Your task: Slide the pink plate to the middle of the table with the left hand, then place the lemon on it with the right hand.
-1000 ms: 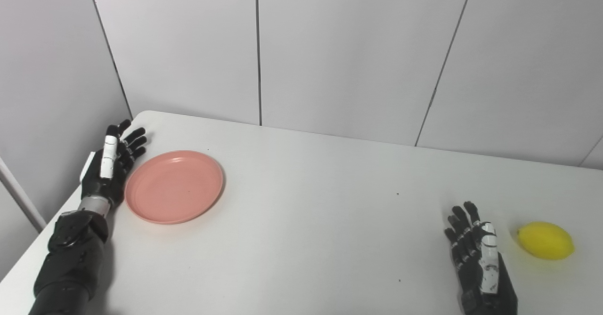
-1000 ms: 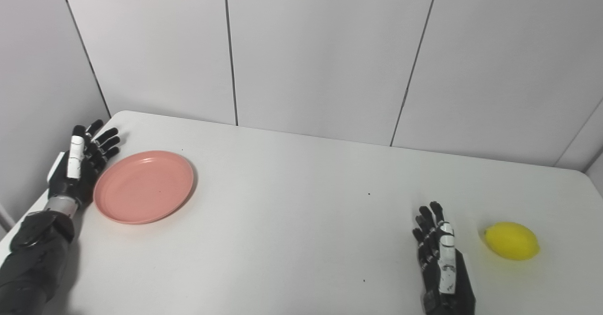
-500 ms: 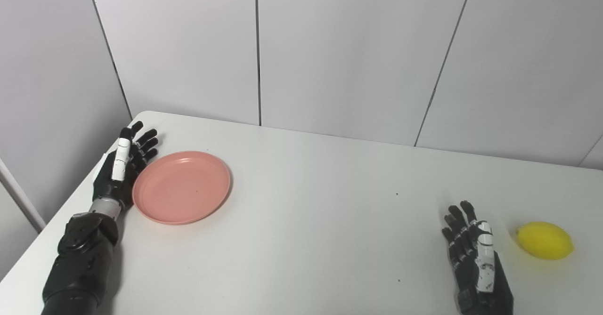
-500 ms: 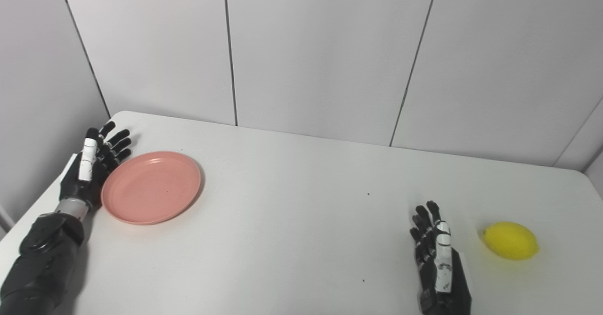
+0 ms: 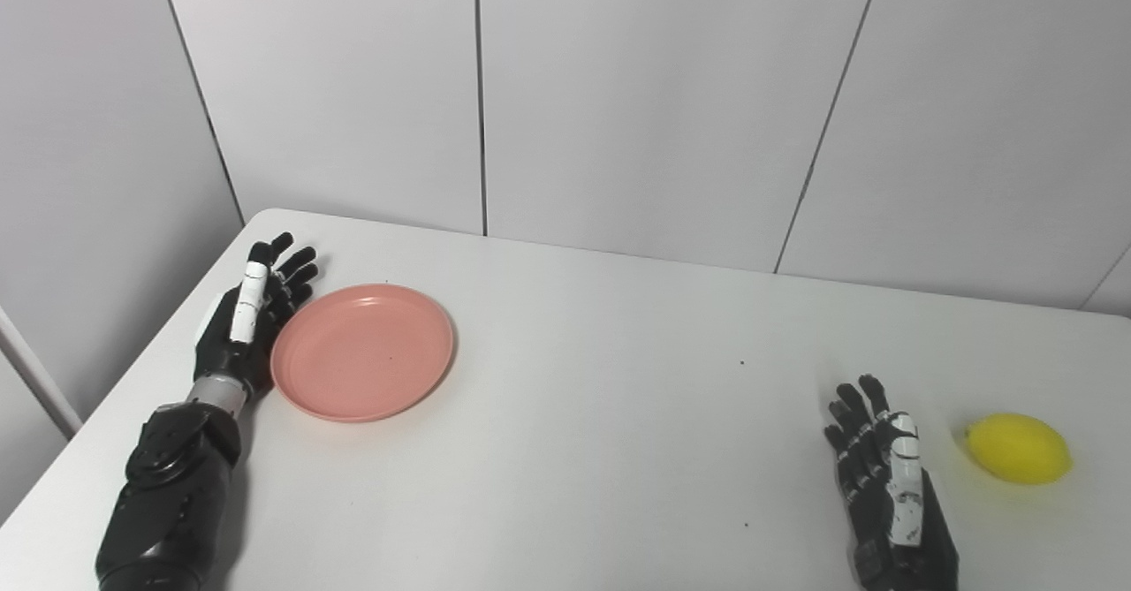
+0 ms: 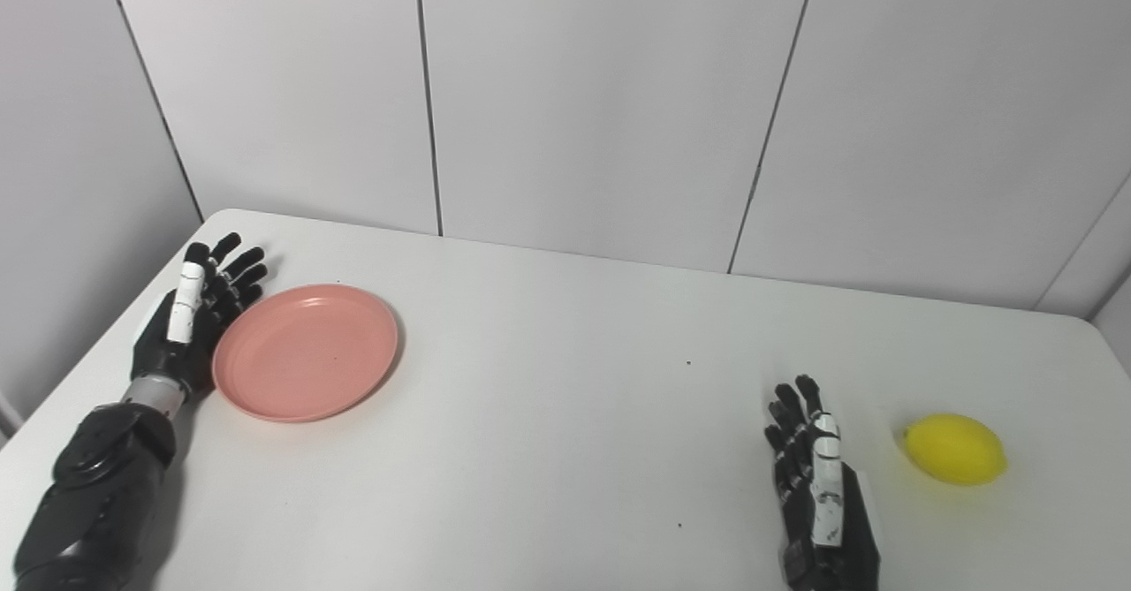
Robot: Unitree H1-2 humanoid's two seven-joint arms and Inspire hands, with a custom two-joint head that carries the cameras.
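1. one pink plate [image 5: 362, 352] in front of me.
2. one lemon [image 5: 1018, 449], yellow.
3. one white table [image 5: 583, 450] under both.
4. two hands of mine: my left hand [image 5: 252, 322] and my right hand [image 5: 888, 494].
5. several grey wall panels [image 5: 654, 96] behind; i cannot count them all.

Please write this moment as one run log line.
left hand: open, against pink plate edge | right hand: open, idle | lemon: on table

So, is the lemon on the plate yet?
No, the lemon lies on the table beside the right hand, far from the plate.
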